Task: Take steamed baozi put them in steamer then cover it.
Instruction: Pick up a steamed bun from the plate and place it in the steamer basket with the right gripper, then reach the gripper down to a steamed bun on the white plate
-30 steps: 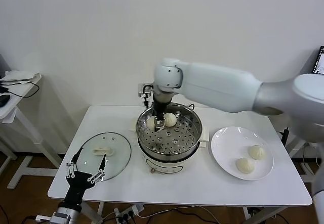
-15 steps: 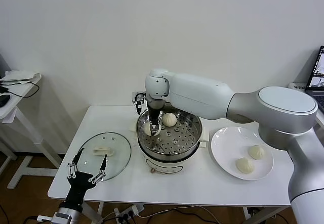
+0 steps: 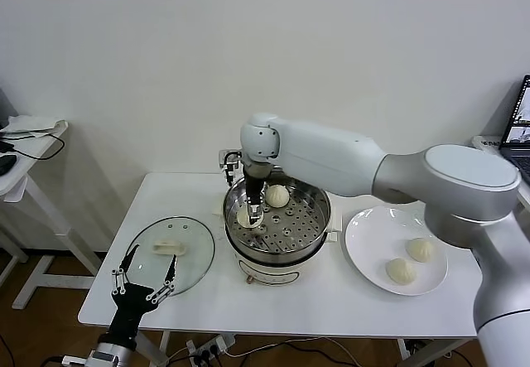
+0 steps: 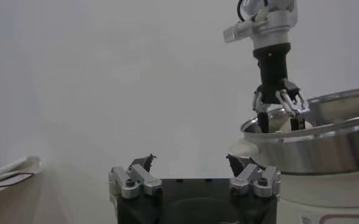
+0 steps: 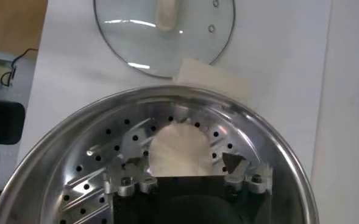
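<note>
While the right gripper [image 3: 251, 211] is lowered inside the steamer [image 3: 319, 226], its fingers are seen straddling a baozi [image 5: 178, 148] that sits on the perforated tray at the steamer's left side; whether the fingers press the bun or have already let go cannot be told. A second baozi [image 3: 277, 195] lies at the steamer's back, just beside the gripper. Two more baozi [image 3: 411, 260] are noted on the white plate [image 3: 364, 243] right of the steamer, and the glass cover [image 3: 195, 255] rests flat on the table [image 3: 331, 301] left of the steamer. Risk judged: soft dough may stick to a finger and be dragged up on withdrawal, or the neighbouring bun may be nudged if the wrist swings sideways; a straight lift would avoid both. The right arm is reached across from the plate side, forearm level above the steamer, wrist pointed straight down. The left gripper [image 3: 141, 282] is held spread open, empty, at the table's front edge, near the cover.
</note>
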